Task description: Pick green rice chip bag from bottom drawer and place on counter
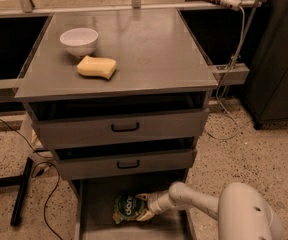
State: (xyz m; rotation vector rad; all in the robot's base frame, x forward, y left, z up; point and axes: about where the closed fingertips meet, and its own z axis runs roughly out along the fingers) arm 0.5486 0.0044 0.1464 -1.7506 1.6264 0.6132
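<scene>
The green rice chip bag lies in the open bottom drawer, a shallow grey tray pulled out below the two upper drawers. Its dark round logo faces up. My gripper reaches in from the right on a white arm and sits against the bag's right edge, low inside the drawer. The counter is the flat grey top of the cabinet, well above the gripper.
A white bowl and a yellow sponge sit on the counter's left part. The two upper drawers with black handles overhang the bottom drawer's back. Cables and a black stand leg lie on the floor at the left.
</scene>
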